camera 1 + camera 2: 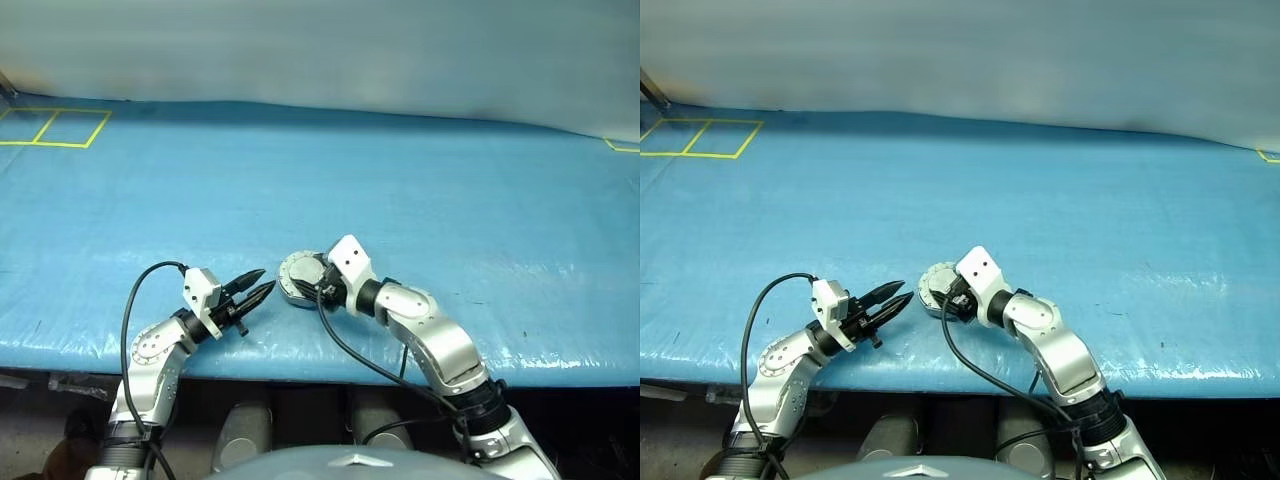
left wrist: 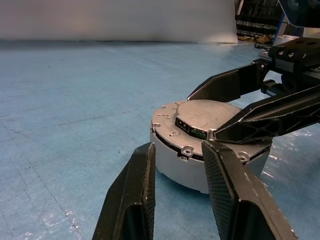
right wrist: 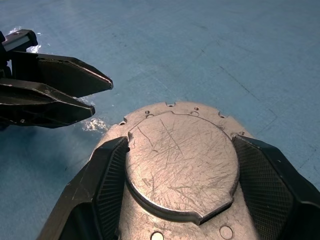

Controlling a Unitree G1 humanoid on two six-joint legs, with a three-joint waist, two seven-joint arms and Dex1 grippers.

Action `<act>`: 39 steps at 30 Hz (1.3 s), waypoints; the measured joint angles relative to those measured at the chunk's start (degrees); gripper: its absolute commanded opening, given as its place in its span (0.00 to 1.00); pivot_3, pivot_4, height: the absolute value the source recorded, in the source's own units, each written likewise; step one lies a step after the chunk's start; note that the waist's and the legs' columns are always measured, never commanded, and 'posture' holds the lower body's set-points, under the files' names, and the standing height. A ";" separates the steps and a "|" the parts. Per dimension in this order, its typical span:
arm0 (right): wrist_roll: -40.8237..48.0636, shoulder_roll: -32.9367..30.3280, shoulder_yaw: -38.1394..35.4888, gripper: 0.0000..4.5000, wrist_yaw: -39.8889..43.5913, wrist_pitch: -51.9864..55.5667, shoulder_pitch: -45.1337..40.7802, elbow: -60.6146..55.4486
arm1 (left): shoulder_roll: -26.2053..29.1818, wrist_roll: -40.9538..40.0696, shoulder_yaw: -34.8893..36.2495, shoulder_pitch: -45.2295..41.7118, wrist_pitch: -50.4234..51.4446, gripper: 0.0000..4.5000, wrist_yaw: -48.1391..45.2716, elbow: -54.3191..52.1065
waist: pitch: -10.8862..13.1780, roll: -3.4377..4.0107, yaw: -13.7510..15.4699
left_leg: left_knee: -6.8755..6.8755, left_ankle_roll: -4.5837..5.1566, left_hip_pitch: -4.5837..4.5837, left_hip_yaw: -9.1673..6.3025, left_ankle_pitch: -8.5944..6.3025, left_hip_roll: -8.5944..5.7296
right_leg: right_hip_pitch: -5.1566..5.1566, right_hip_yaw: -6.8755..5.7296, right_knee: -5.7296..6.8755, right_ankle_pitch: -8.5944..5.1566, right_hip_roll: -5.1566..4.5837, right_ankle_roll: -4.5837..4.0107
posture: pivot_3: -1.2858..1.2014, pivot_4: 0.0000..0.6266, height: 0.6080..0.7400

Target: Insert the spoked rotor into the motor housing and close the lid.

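**Mia:** What was the biggest thing there?

**Ben:** The blue table (image 1: 420, 200). It was wide and flat, with a crinkly cover. The motor housing (image 2: 192, 167) sat on it, near the front edge, right under the right jaws.

**Mia:** What did the housing look like?

**Ben:** A short round cup of silver metal. I think it was heavy for its size and very hard. It would not bend or squash. The smooth side could slip, so I would hold it at two spots straight across from each other.

**Mia:** And the lid (image 3: 180, 162)?

**Ben:** It lay flat on top of the housing, so it looked closed. It was grey, scratched and stiff. I could not see the rotor. My guess was that it was already inside.

**Mia:** What did the right gripper (image 3: 180, 165) do?

**Ben:** Its jaws were spread wide, one on each side of the housing's raised middle. The fingers (image 3: 107, 175) sat just inside the rim. They squeezed that raised middle.

**Mia:** And the left gripper (image 1: 258, 285)?

**Ben:** Its jaws were a little apart and held nothing. The housing was just in front of their tips, not touching. Those tips were thin and pointy, good for pushing the lid down, not for lifting a heavy cup.
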 measured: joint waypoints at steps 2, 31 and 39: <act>-0.08 0.06 0.02 0.67 -0.20 0.15 0.00 -0.18 | 0.00 0.03 -0.15 -0.02 0.00 0.34 0.01 0.00 | 0.00 0.00 0.00 | -0.02 0.00 -0.04 0.01 0.00 0.00 | -0.04 0.00 0.00 0.00 0.00 0.00 | 0.52 0.24 1.00; -4.28 -1.47 4.33 0.67 -2.12 -2.89 -0.51 0.10 | -0.02 0.53 -0.54 -0.19 -0.93 0.34 1.20 0.22 | -0.01 -0.01 0.04 | -0.05 0.00 -0.21 0.04 0.00 0.00 | -0.22 0.01 0.01 0.00 0.00 0.00 | 0.52 0.24 1.00; -4.44 -1.16 4.26 0.67 -2.17 -4.17 -0.49 1.38 | -0.23 -0.23 -0.80 -0.48 2.30 0.31 2.39 0.12 | -0.03 -0.02 0.01 | -0.04 0.00 -0.11 0.04 0.00 0.01 | -0.15 0.00 0.02 0.00 0.00 0.00 | 0.52 0.24 1.00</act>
